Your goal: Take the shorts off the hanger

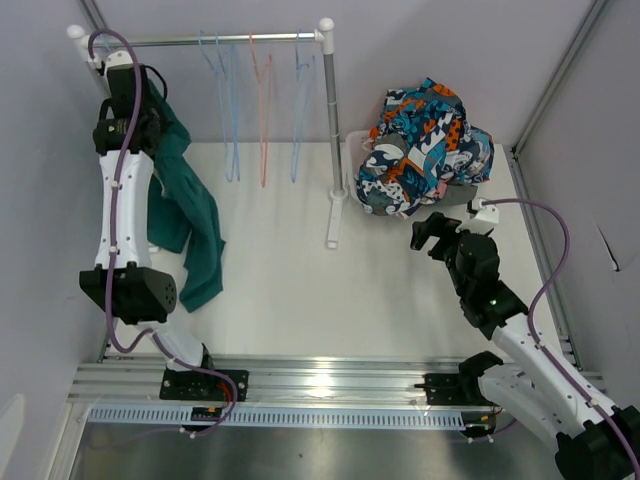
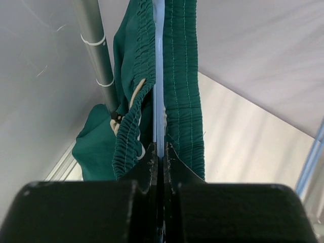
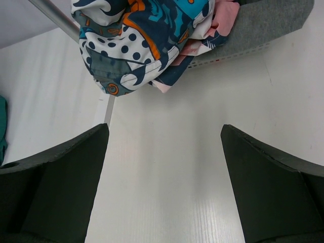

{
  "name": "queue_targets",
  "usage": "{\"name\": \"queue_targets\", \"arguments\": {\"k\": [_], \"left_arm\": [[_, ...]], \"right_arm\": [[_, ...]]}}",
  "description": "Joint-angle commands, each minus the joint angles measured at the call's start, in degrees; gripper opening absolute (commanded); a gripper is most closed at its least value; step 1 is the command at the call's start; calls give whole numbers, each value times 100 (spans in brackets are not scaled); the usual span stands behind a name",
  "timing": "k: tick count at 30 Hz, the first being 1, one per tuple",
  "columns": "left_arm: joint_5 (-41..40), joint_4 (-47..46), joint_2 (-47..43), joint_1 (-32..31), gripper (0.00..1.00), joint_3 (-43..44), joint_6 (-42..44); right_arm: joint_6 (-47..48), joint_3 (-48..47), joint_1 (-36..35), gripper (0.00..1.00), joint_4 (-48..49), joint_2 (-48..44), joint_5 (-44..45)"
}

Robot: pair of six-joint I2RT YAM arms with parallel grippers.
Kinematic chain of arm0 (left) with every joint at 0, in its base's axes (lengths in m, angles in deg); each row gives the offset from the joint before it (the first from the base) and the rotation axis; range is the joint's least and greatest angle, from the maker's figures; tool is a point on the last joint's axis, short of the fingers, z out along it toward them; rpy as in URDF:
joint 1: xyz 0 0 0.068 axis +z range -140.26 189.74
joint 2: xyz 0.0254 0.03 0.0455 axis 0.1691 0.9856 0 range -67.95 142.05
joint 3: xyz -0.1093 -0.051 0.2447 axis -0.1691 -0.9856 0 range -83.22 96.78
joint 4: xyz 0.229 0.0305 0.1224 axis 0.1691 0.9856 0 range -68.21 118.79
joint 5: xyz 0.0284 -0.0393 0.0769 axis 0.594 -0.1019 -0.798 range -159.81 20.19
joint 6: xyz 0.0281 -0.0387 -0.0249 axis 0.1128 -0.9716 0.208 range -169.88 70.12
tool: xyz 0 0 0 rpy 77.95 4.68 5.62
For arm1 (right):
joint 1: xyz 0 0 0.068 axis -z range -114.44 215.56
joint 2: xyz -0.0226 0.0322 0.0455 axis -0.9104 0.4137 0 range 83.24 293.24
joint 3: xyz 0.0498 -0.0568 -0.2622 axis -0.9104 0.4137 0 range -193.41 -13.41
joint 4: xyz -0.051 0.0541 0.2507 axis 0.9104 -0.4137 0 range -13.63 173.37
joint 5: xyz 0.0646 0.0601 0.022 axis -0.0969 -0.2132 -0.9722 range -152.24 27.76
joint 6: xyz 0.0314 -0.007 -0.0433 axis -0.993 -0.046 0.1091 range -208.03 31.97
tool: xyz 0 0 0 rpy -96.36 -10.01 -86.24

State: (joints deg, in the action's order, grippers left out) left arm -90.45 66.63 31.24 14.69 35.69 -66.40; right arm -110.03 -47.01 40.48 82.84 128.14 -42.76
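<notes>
Though glossy, white tabletop (image 1: 290,290) between grey walls (image 1: 450,50)

The hanging shorts (image 1: 190,215) are coloured teal, the hanger (image 2: 158,76) pale blue; the heaped shorts (image 1: 425,145) are printed blue-orange-white

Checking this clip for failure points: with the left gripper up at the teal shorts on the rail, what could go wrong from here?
1. The left gripper looks shut on the pale hanger between the waistband folds, not on the teal shorts. Pulling may drag hanger and shorts together off the rail.
2. The shorts hang close against the left arm and could snag on it.
</notes>
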Motion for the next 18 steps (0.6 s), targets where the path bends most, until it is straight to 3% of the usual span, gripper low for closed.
{"name": "queue_targets", "arguments": {"k": [1,4,8,15,18], "left_arm": [[385,-37,-691,-90,0,954,-133],[675,358,-613,-240,0,1597,-194],[1009,614,-655,-337,0,2005,-361],[1396,456,-1130,-363,0,1399,-599],[1537,403,-1341,-390,0,1135,-634]], "right_arm": [[64,-251,-119,99,326,-8,-225],[143,-532,-426,99,545,1,-759],[371,-1085,-1600,99,1080,228,-1184],[1373,-3534,-4053,99,1161,2526,-560],[1444,-4257,-4443,99,1240,3286,-613]]}}
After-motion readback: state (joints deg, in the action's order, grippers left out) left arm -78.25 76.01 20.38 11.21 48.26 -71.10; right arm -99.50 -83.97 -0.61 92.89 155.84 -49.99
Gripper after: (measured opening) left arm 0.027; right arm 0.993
